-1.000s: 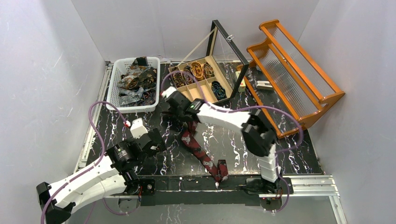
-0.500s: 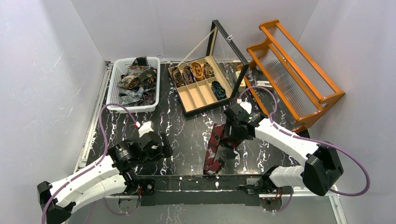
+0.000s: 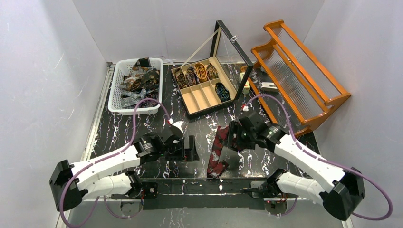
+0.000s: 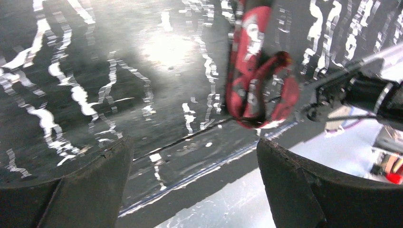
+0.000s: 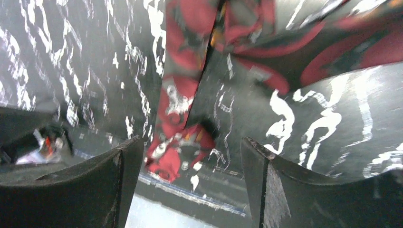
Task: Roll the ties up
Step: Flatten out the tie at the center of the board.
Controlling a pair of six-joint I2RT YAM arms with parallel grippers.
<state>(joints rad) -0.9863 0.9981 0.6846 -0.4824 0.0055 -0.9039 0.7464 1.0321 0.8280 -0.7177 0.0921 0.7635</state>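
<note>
Inspection of the work surface, a black tabletop veined with white (image 3: 123, 128).

**Task item:** A long red patterned fabric tie (image 3: 217, 148) lies unrolled on the tabletop. It runs from beneath the right gripper (image 3: 232, 141) down to the near edge. The left wrist view shows its near end (image 4: 252, 90) doubled over into a loose loop. The right wrist view shows the strip (image 5: 180, 109) flat on the surface.

**Right gripper:** The fingers stand well apart (image 5: 192, 142). No cloth lies between the pads, and the gripper hangs over the far end of the tie.

**Left gripper:** The left gripper (image 3: 190, 150) is low over the table, just left of the tie and not touching it. Its fingers are spread wide (image 4: 195, 147) with nothing between them.

**Other items:**
- A white plastic basket (image 3: 135, 111) at the far left holds a heap of loose ties (image 3: 138, 83).
- A wooden compartment box with its glass lid raised (image 3: 202, 97) holds coiled ties (image 3: 201, 71) in its far cells.
- An orange slatted wooden rack (image 3: 299, 71) stands to the right.
</note>
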